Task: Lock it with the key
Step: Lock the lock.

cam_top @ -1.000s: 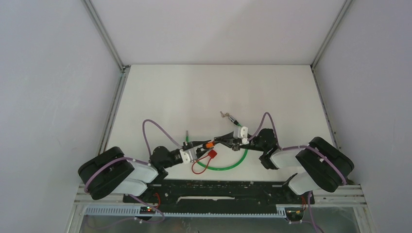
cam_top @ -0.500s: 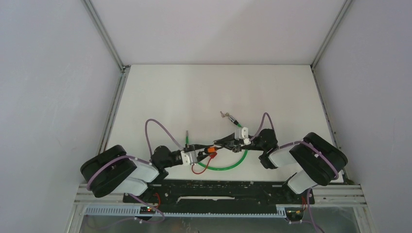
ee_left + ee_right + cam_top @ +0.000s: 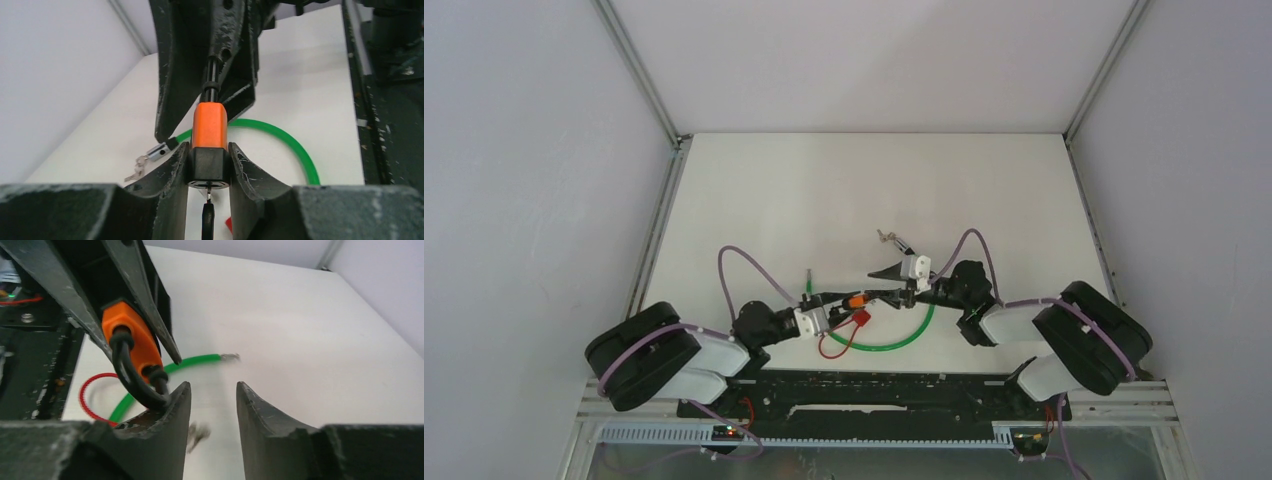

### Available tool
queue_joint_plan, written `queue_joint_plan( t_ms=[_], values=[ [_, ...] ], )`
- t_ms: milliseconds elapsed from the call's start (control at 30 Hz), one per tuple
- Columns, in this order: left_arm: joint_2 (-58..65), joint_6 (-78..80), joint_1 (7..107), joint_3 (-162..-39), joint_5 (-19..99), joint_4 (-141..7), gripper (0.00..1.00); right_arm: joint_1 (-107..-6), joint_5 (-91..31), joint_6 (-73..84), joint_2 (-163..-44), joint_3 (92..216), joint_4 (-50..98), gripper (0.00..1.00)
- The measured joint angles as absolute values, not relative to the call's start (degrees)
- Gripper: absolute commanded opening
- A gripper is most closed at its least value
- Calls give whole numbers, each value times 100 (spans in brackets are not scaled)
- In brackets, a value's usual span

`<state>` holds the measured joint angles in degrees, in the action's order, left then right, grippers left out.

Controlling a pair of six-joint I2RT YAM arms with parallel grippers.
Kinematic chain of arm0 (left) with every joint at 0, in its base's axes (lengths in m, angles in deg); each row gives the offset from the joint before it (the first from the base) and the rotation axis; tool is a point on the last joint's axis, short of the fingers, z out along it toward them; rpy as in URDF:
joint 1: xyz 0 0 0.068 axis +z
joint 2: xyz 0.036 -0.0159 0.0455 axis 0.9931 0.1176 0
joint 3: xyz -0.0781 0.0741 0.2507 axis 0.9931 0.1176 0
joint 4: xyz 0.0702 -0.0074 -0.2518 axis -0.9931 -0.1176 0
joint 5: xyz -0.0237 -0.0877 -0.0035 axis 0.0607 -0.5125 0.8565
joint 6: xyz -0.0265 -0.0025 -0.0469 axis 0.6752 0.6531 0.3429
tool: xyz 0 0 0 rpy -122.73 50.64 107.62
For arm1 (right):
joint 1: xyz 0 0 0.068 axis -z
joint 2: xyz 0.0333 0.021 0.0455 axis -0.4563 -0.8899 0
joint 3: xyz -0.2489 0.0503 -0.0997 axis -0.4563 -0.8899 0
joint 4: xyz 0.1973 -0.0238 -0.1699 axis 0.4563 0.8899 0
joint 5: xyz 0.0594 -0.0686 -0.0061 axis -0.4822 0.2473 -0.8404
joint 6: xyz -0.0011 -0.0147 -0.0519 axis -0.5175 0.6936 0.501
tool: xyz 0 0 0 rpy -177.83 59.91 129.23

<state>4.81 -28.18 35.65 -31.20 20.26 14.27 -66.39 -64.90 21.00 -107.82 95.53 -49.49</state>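
The orange and black lock (image 3: 209,131) is clamped between the fingers of my left gripper (image 3: 209,150). A black-headed key (image 3: 207,220) sticks in its keyhole on the near side. In the top view the lock (image 3: 856,298) hangs well above the table between both arms. My right gripper (image 3: 213,387) stands open with nothing between its fingers. The lock's black shackle loop (image 3: 134,385) rests against the outside of its left finger. A green cable (image 3: 904,337) curves across the table.
A red loop (image 3: 836,347) lies under the lock near the table's front edge. Spare keys (image 3: 886,238) on a silver cable end lie just beyond the right gripper (image 3: 880,284). White walls and metal frame rails enclose the table (image 3: 824,190).
My right gripper has opened from shut. The left gripper still holds the lock in about the same place.
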Motion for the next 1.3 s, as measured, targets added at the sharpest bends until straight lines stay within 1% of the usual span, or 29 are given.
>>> queue_joint_plan(
  t_ms=[67, 100, 233, 367, 500, 767, 1000, 1300],
  values=[
    [383, -2847, 3563, -3117, 2269, 1432, 0, -6680, -6086, 2356, -10507, 9574, -4449, 50],
    [339, -2860, 3563, -3115, 2383, 1434, 0, -6709, -5907, 2456, -10391, 9596, -4241, 50],
    [283, -2893, 3563, -3106, 2665, 1436, 0, -6770, -5476, 2732, -10225, 9640, -3767, 51],
    [283, -2897, 3563, -3106, 2783, 1434, 0, -6792, -5474, 2871, -10209, 9633, -3651, 51],
    [283, -2934, 3563, -3106, 2909, 1434, 0, -6783, -5568, 2906, -10094, 9439, -3902, 50],
    [167, -3085, 3563, -3106, 3126, 1183, 0, -6429, -5846, 2756, -9399, 8949, -4499, 46],
    [88, -3142, 3563, -3109, 2982, 759, 0, -6346, -6169, 2570, -9528, 8790, -5238, 45],
    [86, -3144, 3563, -3111, 2818, 477, 0, -6300, -6543, 2456, -9694, 8790, -5478, 41]
  ],
)
